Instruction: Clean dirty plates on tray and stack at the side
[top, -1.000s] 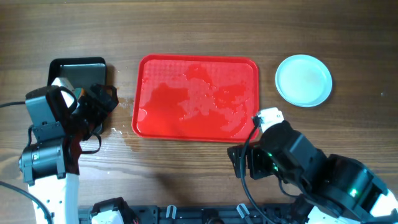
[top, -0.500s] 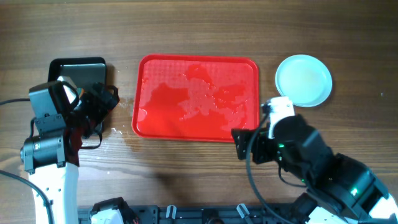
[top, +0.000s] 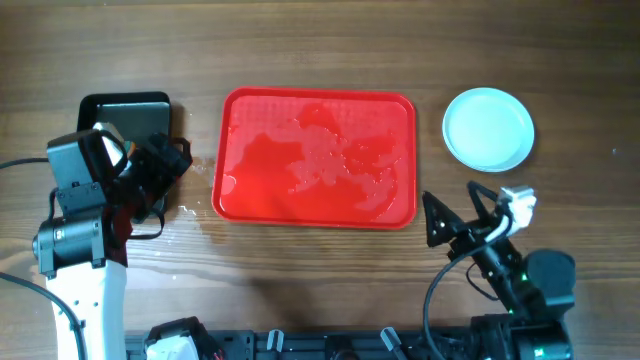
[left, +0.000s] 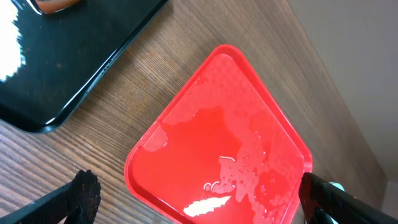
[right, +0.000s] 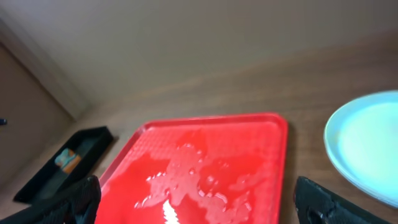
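Observation:
The red tray (top: 232, 150) lies at the table's middle with no plates on it, its surface wet with puddles; it also shows in the left wrist view (left: 155, 155) and the right wrist view (right: 273, 143). A pale mint-white plate (top: 488, 128) rests on the table right of the tray, also in the right wrist view (right: 367, 140); whether others lie under it I cannot tell. My left gripper (top: 165, 160) is open and empty, left of the tray. My right gripper (top: 462, 212) is open and empty, right of the tray's near right corner, tilted up.
A glossy black tray (top: 130, 112) sits at the far left with an orange-and-white object in it (right: 66, 159). Water drops lie on the wood beside the red tray's left edge (top: 195, 210).
My right arm has moved toward the table's far side and right, away from the tray's near right corner, and its open fingers now point upward. The left arm has barely moved.

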